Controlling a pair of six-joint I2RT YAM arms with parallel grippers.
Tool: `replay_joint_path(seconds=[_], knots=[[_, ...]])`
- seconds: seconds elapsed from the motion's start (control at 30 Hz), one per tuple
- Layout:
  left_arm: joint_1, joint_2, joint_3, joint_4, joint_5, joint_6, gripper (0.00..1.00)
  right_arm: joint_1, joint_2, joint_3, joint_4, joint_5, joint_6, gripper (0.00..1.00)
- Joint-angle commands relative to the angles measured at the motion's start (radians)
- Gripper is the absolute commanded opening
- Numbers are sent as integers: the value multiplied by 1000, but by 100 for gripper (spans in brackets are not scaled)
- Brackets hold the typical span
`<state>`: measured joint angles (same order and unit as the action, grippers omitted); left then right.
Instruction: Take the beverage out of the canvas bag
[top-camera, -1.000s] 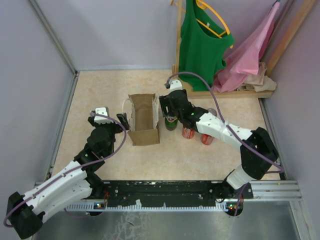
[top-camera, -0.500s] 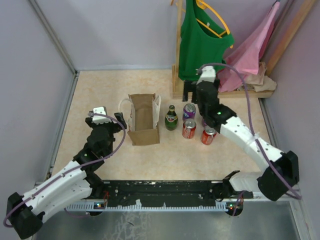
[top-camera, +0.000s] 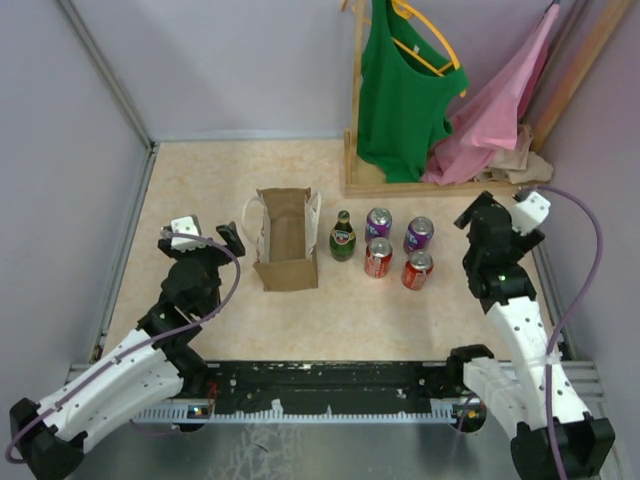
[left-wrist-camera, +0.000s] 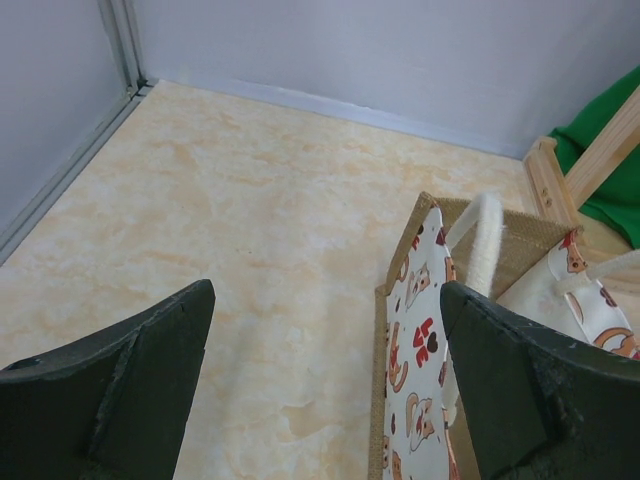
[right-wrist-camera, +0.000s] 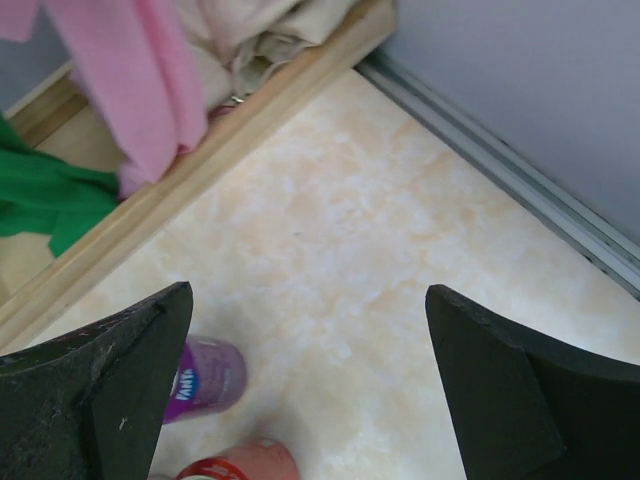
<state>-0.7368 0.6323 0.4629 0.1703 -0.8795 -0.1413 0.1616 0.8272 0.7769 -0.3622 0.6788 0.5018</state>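
Worktop (top-camera: 200, 180) of pale marbled beige, walled in grey, carries a wooden clothes rack (top-camera: 356, 100) hung with green and pink garments, beyond and left of the right pincer (right-wrist-camera: 308, 295). The tan-brown boxy canvas bag (top-camera: 287, 270) with white loop handles stands upright just ahead and to the right of the left pincer (left-wrist-camera: 325, 300). Its mouth is open, and from above only brown lining shows inside. The green glass bottle (top-camera: 342, 238) stands upright just beside the bag, on the side away from the left pincer and well to the left of the right pincer. Two purple cans (top-camera: 379, 222) and two red cans (top-camera: 377, 258) stand between the bottle and the right pincer. Both pincers have their fingers wide apart, holding and touching nothing. Step in hand, as judged: removal is done, with the bottle standing outside the bag. The next move calls for little: keep the arms clear of the row of drinks, unless another drink lies hidden in the bag.
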Motion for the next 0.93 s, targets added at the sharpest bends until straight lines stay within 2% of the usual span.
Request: replay_joint_path(seconds=[0.0,0.23,0.43,0.9], knots=[[5,-55,1,-23,-38,5,100,-25,-93,-26,-118,101,124,99],[5,-144,5,-84,-101,-27,100,-26,-103,10,-262,155,211,99],[5,-182,15,-164,-140,-67,100,-25,-25,64,-386,208,306,99],[5,-186,22,-200,-218,-82,100,-25,-86,16,-325,200,293,99]])
